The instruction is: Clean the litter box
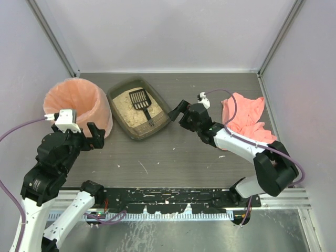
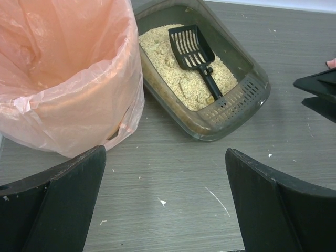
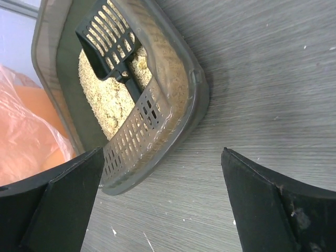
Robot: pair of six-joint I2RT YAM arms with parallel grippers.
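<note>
The left gripper (image 1: pixel 94 135) and right gripper (image 1: pixel 177 110) both gape wide, holding nothing. The litter box (image 1: pixel 140 135) sits on the counter just ahead of the right gripper, grated short end nearest, long axis running away from it. It looks like stiff plastic, probably heavy with loose litter, so grip the flared rim and keep it level.

- One litter box (image 1: pixel 143 134), in the middle of the table.
- One black scoop (image 1: pixel 140 98), lying in the litter.
- One round bin (image 1: pixel 101 116) with a pink bag, on the left.
- One pink cloth (image 1: pixel 244 118), on the right.
- Two robot arms: the left arm (image 1: pixel 50 157) and the right arm (image 1: pixel 241 147).
- Two grippers: the left gripper (image 1: pixel 94 135) and the right gripper (image 1: pixel 176 111).
</note>
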